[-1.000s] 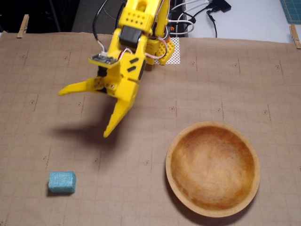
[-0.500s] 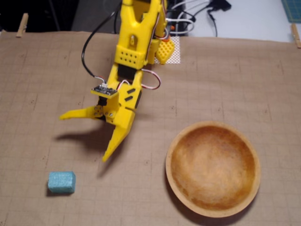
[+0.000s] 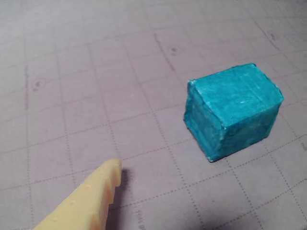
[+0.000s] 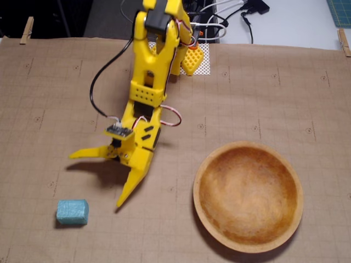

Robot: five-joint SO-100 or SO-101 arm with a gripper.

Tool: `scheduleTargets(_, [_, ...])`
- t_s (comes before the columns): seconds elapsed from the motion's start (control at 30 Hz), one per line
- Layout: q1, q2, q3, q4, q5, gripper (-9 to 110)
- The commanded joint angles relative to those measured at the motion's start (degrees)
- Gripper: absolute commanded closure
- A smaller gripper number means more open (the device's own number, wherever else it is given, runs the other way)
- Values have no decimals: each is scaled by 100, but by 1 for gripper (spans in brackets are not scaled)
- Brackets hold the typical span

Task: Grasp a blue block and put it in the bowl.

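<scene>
Blue block (image 3: 232, 112): foam-like, matt, rough speckled faces. Bowl (image 4: 248, 244): wood, orange-brown, paler worn centre, dull sheen. Gripper (image 4: 94, 178): yellow plastic, smooth, matt; fingertip (image 3: 103, 182) ridged. Table cover (image 4: 263, 87): brown gridded mat, matt, paper-like. Clothespin (image 4: 26, 29) at far left edge: bare wood.

A hobbyist's workbench, by the look of it. A brown gridded paper sheet (image 4: 263, 93) covers the table, pinned at the corners by wooden clothespins (image 4: 26, 29). Behind the yellow 3D-printed arm (image 4: 151, 71), loose cables (image 4: 230, 13) trail over a grey tabletop (image 4: 290, 24), and a green cutting mat (image 4: 340, 11) peeks in at the far corner.
</scene>
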Motion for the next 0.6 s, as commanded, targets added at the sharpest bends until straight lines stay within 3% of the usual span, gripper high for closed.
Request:
scheduleTargets(0.0, [105,-132,-563,-149,44,35])
scheduleTargets(0.57, [352,-1292,-2663,624,35,35])
